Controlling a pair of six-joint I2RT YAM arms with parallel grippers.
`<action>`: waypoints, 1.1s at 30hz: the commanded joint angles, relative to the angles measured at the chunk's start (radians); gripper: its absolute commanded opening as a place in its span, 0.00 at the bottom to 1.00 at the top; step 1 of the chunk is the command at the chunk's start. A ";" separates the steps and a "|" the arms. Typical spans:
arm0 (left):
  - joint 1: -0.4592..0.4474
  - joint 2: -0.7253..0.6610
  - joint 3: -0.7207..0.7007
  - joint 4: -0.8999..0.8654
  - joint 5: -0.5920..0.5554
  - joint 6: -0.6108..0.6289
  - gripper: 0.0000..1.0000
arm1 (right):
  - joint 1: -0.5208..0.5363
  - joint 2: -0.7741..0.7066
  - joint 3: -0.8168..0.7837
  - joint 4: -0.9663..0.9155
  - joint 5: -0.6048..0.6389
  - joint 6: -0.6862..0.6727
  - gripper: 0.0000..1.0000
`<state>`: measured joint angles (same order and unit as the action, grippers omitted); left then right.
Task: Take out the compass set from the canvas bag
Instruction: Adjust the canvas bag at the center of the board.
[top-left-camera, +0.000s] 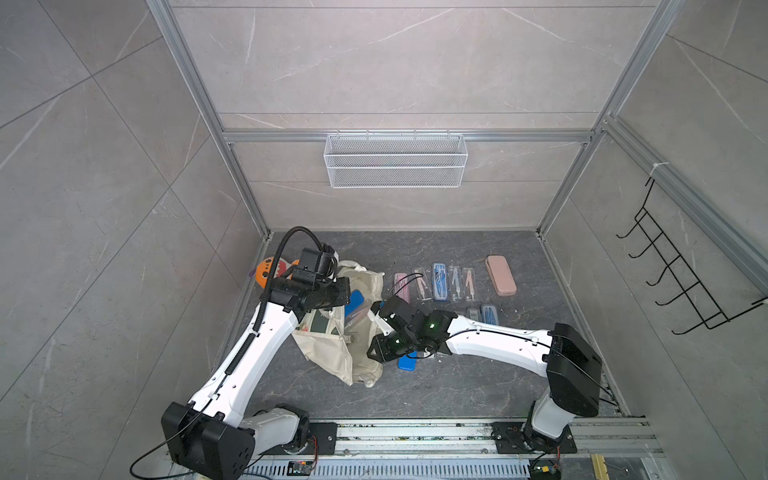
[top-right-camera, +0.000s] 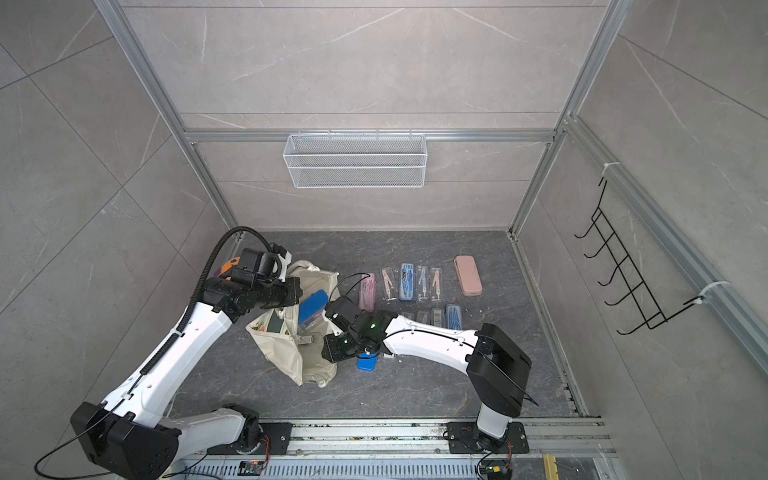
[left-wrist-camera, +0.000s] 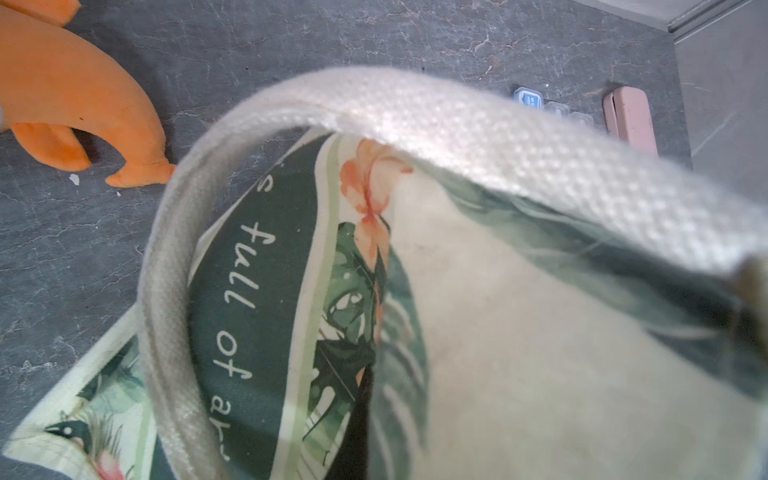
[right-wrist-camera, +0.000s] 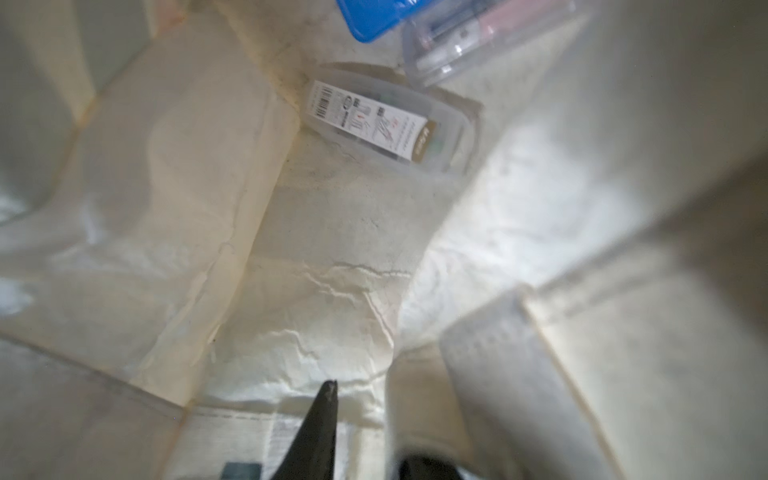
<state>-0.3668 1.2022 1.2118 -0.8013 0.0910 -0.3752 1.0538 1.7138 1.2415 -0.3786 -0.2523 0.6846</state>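
Compass set (top-right-camera: 306, 340) is seen at 9 o'clock from the nearer right tool (right-wrist-camera: 374, 424), jaws apart, inside canvas bag (top-left-camera: 330, 353). Left tool (top-left-camera: 344, 291) is clamped on the bag's rim.

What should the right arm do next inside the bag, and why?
Probably ease the right gripper forward toward the clear labelled case: its jaws look open and empty, and that case lies ahead inside the canvas bag, near a blue case.
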 joint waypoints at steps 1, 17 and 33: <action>-0.008 -0.072 -0.014 0.068 0.068 0.025 0.00 | -0.004 -0.086 -0.022 -0.042 0.100 0.068 0.46; -0.014 -0.088 -0.043 0.024 0.033 -0.053 0.00 | 0.050 -0.167 0.270 -0.280 0.126 0.164 0.31; -0.015 -0.055 -0.009 -0.025 -0.030 -0.111 0.00 | 0.132 0.135 0.422 -0.352 0.174 0.293 0.10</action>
<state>-0.3782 1.1458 1.1625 -0.8108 0.0582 -0.4721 1.1797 1.8172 1.6699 -0.7364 -0.0933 0.9401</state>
